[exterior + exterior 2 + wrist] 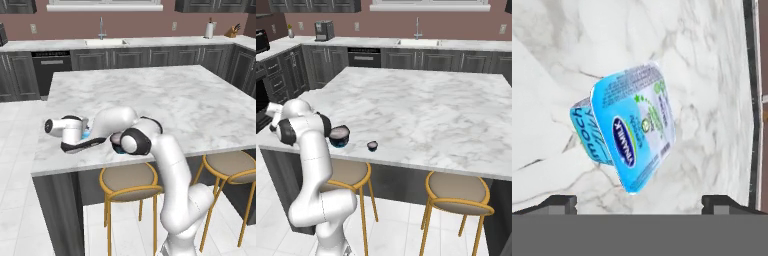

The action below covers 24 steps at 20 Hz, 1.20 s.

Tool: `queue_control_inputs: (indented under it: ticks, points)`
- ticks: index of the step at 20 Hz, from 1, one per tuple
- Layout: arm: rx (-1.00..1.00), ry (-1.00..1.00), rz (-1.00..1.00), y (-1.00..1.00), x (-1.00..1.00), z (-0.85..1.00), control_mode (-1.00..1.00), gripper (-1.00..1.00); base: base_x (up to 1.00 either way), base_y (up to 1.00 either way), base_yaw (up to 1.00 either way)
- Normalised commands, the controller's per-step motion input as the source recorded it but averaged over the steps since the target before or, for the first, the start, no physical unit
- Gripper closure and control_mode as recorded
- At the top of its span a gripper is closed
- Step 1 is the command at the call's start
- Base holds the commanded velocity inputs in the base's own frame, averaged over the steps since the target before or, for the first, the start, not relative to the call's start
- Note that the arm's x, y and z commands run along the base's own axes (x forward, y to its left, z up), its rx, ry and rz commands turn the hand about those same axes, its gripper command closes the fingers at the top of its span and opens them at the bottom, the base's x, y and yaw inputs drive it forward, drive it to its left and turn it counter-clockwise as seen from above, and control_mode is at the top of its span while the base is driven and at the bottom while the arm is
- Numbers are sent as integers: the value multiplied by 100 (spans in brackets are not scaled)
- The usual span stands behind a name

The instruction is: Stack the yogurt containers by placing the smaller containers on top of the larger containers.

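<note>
The translucent light-blue cup (632,132) stands upright on the marble island top, its printed lid facing the hand view. My gripper (639,202) is open, its dark tips wide apart at either side below the cup and not touching it. From the left base view, a sliver of that cup (86,134) shows beside my low, leftward-reaching hand (70,131). The wide dark cup (339,135) with its pale pinkish top stands near the front edge, partly behind my elbow (115,140). The tiny dark cup (372,145) stands alone just right of it.
The marble island top (421,110) stretches far back and right. Its front edge runs close to the cups. Two round stools (458,192) (348,172) stand below that edge. A back counter with sink (102,41) lines the wall.
</note>
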Motion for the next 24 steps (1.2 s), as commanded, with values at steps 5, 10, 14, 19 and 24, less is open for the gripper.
queue_control_inputs:
  ticks: [5, 10, 14, 19, 24]
  points:
    - [0, 3, 0, 2, 35, -18, -100, -100, 0, 0, 0]
    - [0, 3, 0, 13, 37, -19, -100, -100, 0, 0, 0]
    - [0, 3, 0, 23, 34, -18, -100, -100, 0, 0, 0]
    - [0, 2, 0, 27, 31, -17, -100, -100, 0, 0, 0]
    - [0, 4, 0, 23, 24, -12, -100, 100, 0, 0, 0]
